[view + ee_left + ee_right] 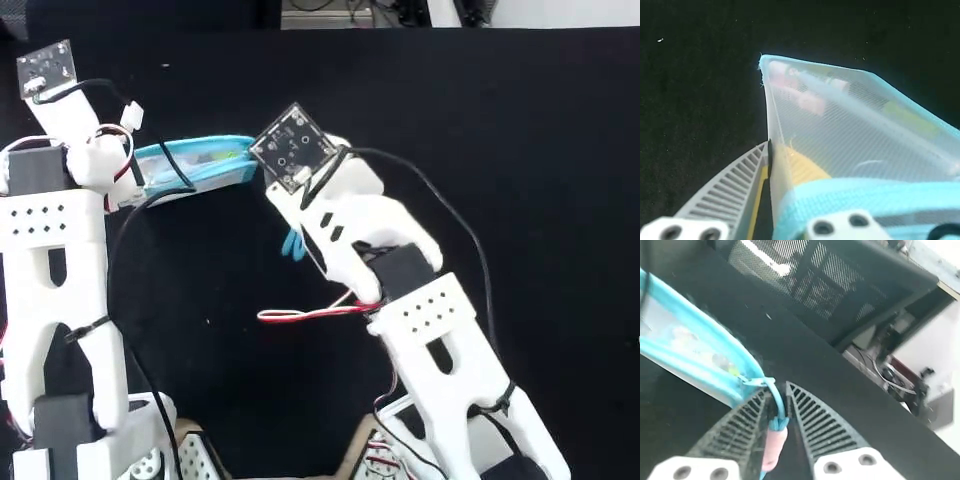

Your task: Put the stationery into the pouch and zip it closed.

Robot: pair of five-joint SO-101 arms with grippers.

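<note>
Pouch (850, 130) holding stationery (807, 100) sits in left claw (771, 152); right claw (782, 390) pinches zipper pull (776, 412).

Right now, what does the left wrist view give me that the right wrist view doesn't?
Left wrist view: the pouch seen along its whole mesh side, the stationery inside showing as separate coloured pieces, and the left pincer clamped on the pouch's near end.
Right wrist view: the right pincer shut on the zip pull, with a pink tag on that cord, and a black mesh rack beyond the table edge.
Both: the blue-trimmed pouch with things inside, above the black table.
</note>
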